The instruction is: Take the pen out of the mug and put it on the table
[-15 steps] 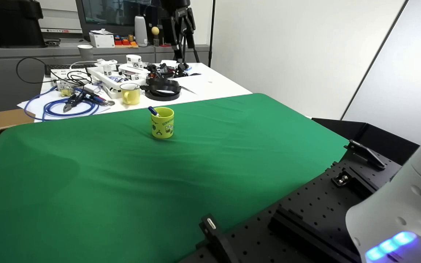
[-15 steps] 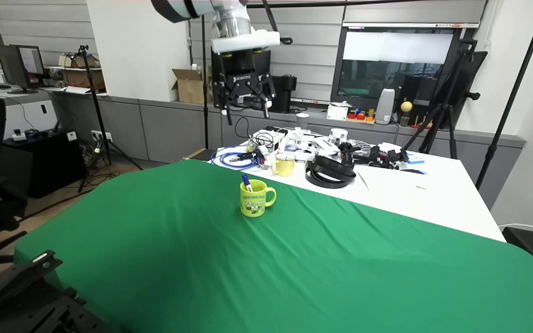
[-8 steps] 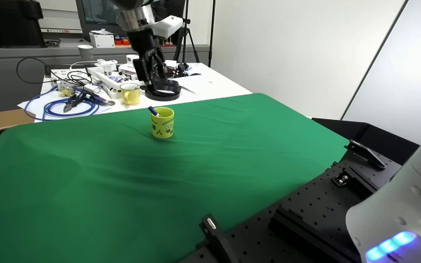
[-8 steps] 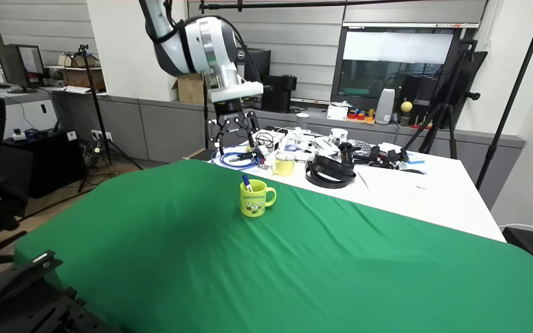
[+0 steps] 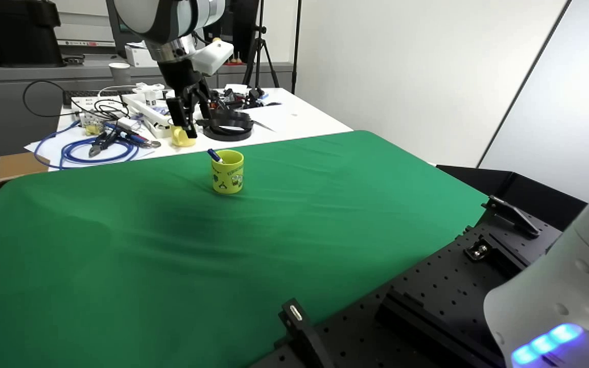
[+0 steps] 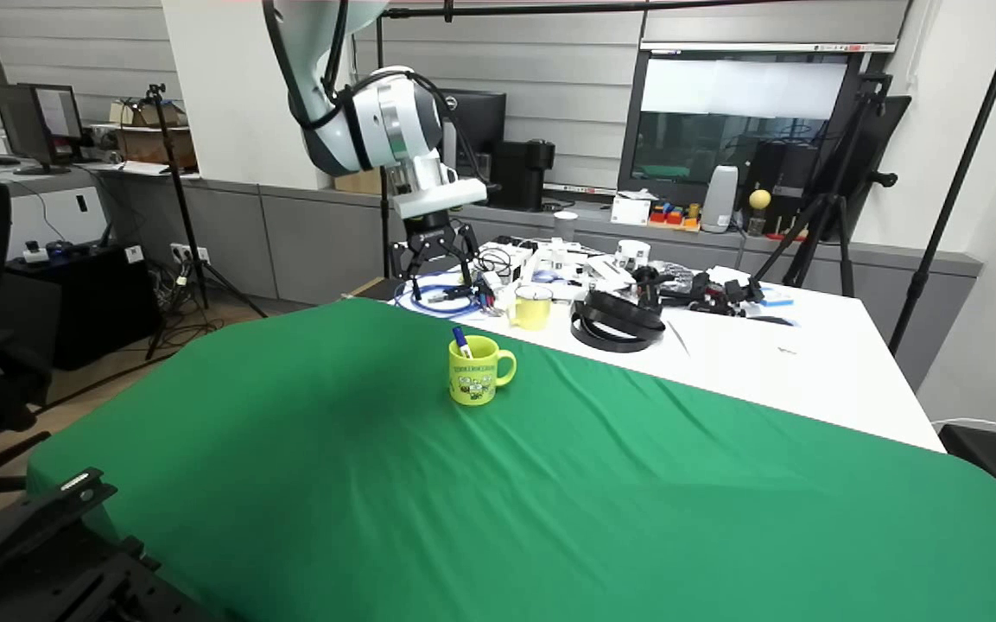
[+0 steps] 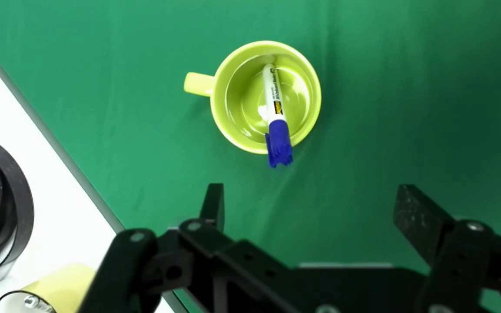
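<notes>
Pen (image 7: 274, 93) (blue end up, folks!) leans in the mug (image 6: 472, 383), lower than the end effector (image 7: 310, 191), its jaws wide apart.

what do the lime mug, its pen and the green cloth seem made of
Mug: probably glazed ceramic, glossy, given bright highlights inside. Pen: likely smooth plastic, with a printed white barrel and moulded-looking blue cap. Cloth: fabric, matt, showing soft folds; which fibre can't be told.

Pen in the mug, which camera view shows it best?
The wrist view: it looks down into the mug, showing the pen lengthwise, from blue cap to white end, even the printing on it. In both exterior views, only the cap and a bit of white show; the mug hides the rest.
</notes>
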